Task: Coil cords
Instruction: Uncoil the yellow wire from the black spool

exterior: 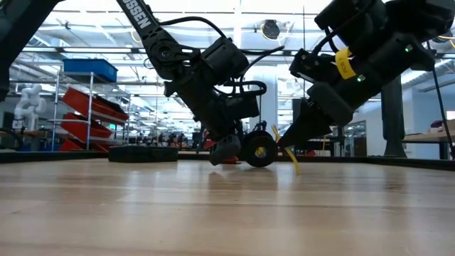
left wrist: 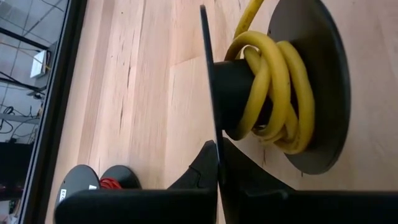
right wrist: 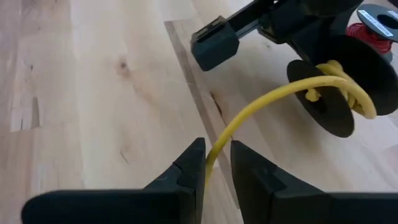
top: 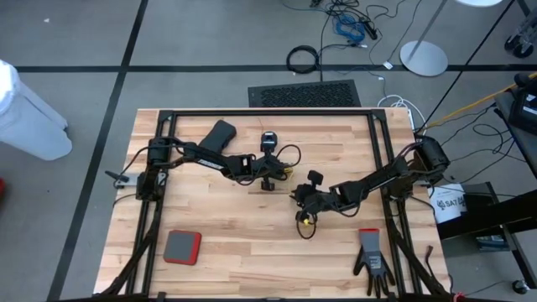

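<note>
1. At the table's near left lay a red and grey pad (top: 182, 247), well apart from both arms.
2. A dark handle-shaped tool (top: 218, 134) rested toward the far side, just beside the left arm.
3. The left gripper (left wrist: 217, 149), near mid-table, was clenched on the thin rim of a black reel (left wrist: 311, 87) wound with several turns of the yellow cord (left wrist: 273, 93).
4. A second reel with red wire (right wrist: 371, 26) sat just beyond it, on the far side.
5. The yellow cord ran from the reel to the right gripper (right wrist: 217, 163), whose fingers (right wrist: 189, 168) stood part open around it just above the wood.
6. A black glove (top: 372, 258) lay at the near right, clear of the work.
7. The left arm's body blocked little of the reel in the low view.
</note>
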### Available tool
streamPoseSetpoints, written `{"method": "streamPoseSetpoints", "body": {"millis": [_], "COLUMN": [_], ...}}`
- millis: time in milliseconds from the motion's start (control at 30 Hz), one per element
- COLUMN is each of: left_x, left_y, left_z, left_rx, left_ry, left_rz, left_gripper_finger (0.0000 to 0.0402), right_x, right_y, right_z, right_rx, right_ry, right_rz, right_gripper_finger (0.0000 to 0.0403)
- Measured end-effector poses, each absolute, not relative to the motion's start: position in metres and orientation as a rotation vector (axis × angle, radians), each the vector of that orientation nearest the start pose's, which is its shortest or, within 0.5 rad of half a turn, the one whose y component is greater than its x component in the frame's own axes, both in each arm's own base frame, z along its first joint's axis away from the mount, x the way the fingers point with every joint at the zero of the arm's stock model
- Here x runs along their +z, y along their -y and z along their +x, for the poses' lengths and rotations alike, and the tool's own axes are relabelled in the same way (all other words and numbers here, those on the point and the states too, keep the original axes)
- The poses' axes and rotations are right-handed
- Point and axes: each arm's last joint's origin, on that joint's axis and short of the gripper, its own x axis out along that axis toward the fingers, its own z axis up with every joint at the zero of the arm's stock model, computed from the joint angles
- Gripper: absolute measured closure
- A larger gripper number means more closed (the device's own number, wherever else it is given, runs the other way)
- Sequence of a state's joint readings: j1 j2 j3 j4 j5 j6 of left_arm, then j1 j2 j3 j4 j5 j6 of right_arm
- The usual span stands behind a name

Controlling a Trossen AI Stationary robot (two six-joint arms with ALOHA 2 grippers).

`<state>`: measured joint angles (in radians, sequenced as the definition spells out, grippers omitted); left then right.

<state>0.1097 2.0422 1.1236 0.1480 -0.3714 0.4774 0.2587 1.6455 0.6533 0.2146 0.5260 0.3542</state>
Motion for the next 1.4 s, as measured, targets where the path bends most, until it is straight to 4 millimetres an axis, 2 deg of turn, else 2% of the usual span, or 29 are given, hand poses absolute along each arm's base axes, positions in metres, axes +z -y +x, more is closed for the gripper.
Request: {"method": "streamPoseSetpoints", "body": {"millis": [133, 333, 633, 767, 1100, 1267, 1400], "left_x": [0.114, 0.114, 0.116, 0.128, 0.192, 0.196, 0.191], "left_y": [-0.055, -0.055, -0.055, -0.054, -0.054, -0.060, -0.066], "left_z": [0.401, 0.401, 0.400, 0.399, 0.398, 0.396, 0.392], "left_rx": [0.265, 0.265, 0.289, 0.299, 0.291, 0.333, 0.442], "left_ry": [-0.869, -0.868, -0.860, -0.828, -0.525, -0.505, -0.584], "left_rz": [0.546, 0.545, 0.491, 0.466, 0.263, 0.190, 0.239], "left_gripper_finger": [0.0401, 0.0401, 0.0401, 0.0401, 0.0401, 0.0401, 0.0401], "right_x": [0.129, 0.130, 0.128, 0.124, 0.124, 0.133, 0.140], "right_y": [-0.059, -0.059, -0.051, -0.049, -0.060, -0.077, -0.093], "right_z": [0.284, 0.284, 0.281, 0.277, 0.279, 0.285, 0.285], "right_rx": [-0.386, -0.395, -0.518, -0.532, -0.357, -0.210, -0.120], "right_ry": [-0.660, -0.657, -0.662, -0.714, -0.747, -0.645, -0.578], "right_rz": [0.032, 0.012, -0.014, 0.022, 0.107, 0.094, 0.060], "right_gripper_finger": [0.0352, 0.0397, 0.0401, 0.0401, 0.0402, 0.0403, 0.0403]}}
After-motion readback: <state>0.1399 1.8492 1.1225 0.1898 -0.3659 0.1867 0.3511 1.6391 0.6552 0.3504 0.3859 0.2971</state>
